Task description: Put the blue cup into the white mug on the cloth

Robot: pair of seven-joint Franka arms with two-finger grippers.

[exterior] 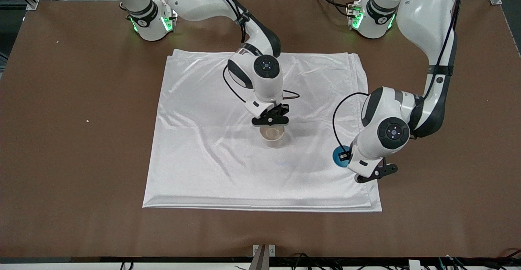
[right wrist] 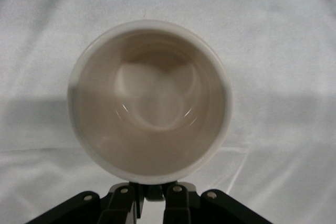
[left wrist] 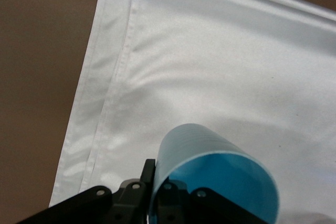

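Note:
The white mug (exterior: 272, 135) stands upright near the middle of the cloth (exterior: 203, 160). My right gripper (exterior: 271, 123) is right above it, fingers closed on the dark handle at the rim. In the right wrist view the mug (right wrist: 149, 98) shows its empty off-white inside, with the right gripper (right wrist: 153, 191) at its edge and the cloth (right wrist: 289, 24) under it. My left gripper (exterior: 345, 156) is shut on the wall of the blue cup (exterior: 338, 155), over the cloth's edge toward the left arm's end. In the left wrist view the left gripper (left wrist: 157, 184) pinches the cup (left wrist: 210, 148), one finger inside, one outside.
The brown table (exterior: 81, 139) surrounds the cloth on all sides. The cloth's folded layered edge (left wrist: 100, 108) and bare table (left wrist: 37, 77) show in the left wrist view. Two small specks lie on the table toward the right arm's end.

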